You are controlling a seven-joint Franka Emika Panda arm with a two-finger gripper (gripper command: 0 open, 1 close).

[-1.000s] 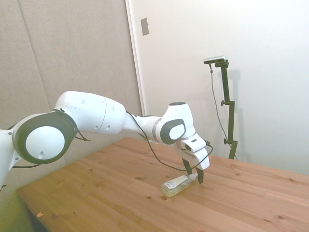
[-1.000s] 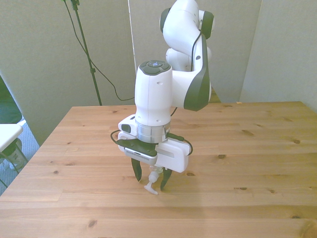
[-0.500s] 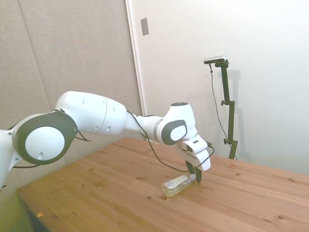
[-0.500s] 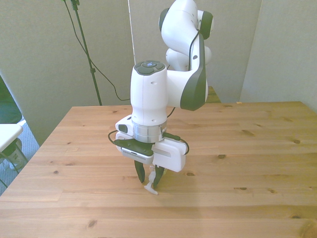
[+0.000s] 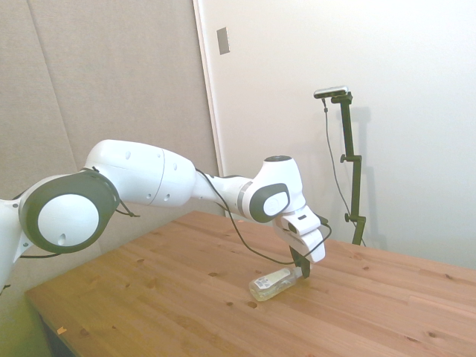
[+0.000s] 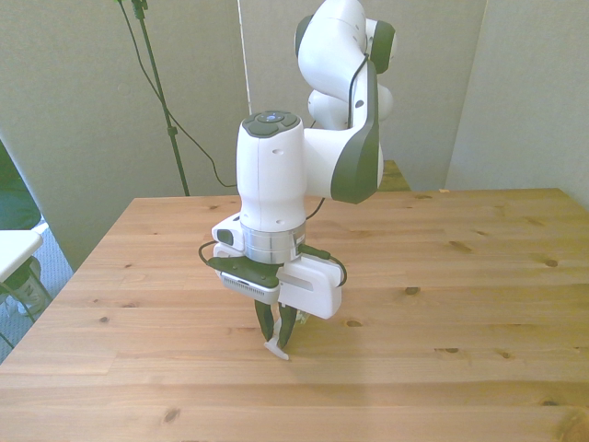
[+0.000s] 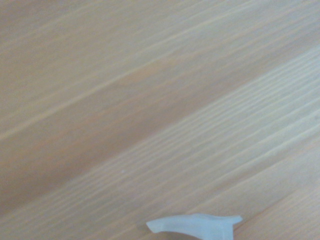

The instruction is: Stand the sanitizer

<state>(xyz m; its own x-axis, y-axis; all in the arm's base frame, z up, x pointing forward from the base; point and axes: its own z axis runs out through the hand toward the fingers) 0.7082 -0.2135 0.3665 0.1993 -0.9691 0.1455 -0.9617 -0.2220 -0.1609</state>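
The sanitizer point(image 5: 272, 285) is seen lying near the side view's lower centre on the tabletop point(image 5: 387, 312), pump end clamped in the pincer point(image 5: 301, 271), body extending lower-left.

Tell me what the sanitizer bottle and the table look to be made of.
Sanitizer: seemingly clear glossy plastic, yellowish liquid showing through; its pump top looks like opaque white plastic. Table: wood planks, with visible grain and dark knots, smooth low-sheen finish.
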